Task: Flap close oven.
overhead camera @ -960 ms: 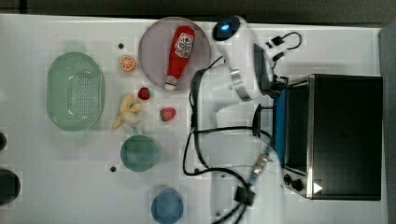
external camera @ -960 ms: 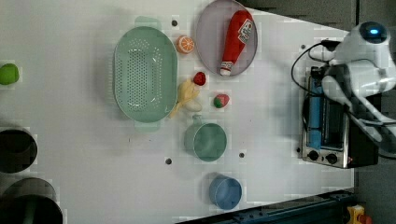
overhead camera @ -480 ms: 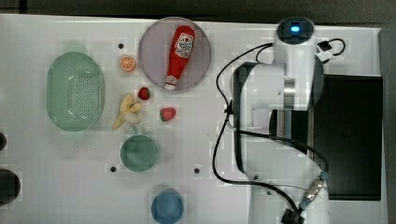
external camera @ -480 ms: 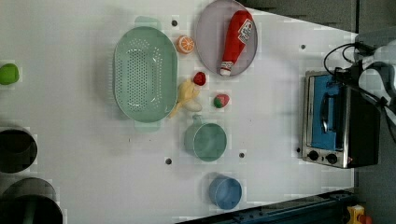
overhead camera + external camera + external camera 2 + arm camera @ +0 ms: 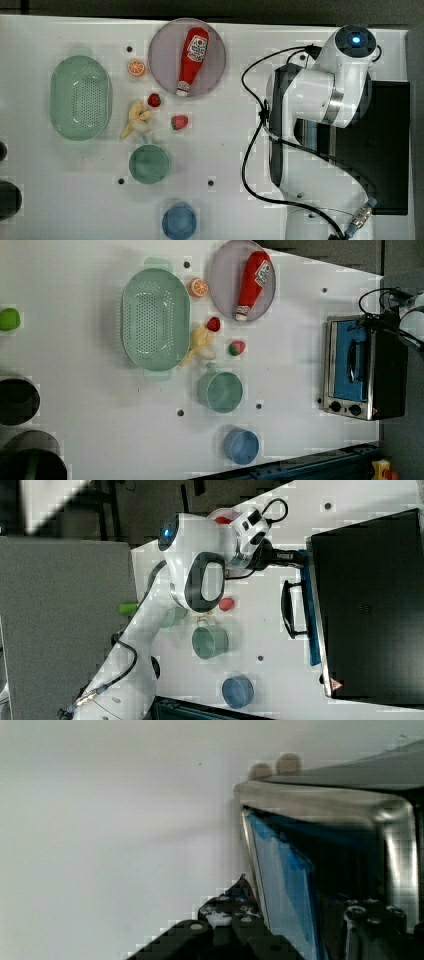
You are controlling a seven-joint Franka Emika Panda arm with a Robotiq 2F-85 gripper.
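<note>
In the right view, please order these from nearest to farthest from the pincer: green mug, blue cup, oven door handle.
1. Oven door handle, just below the pincer, against the oven.
2. Green mug, lower, toward the right view's left.
3. Blue cup, near the bottom edge.

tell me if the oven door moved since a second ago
Yes. In the left view the blue door now stands almost flush in the oven front frame; earlier it hung open toward the left view's left.

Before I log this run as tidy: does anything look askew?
The black toaster oven has its blue-tinted drop-down door slightly ajar, a gap showing at the silver frame in the wrist view. The red ketchup bottle lies flat on a plate.
</note>
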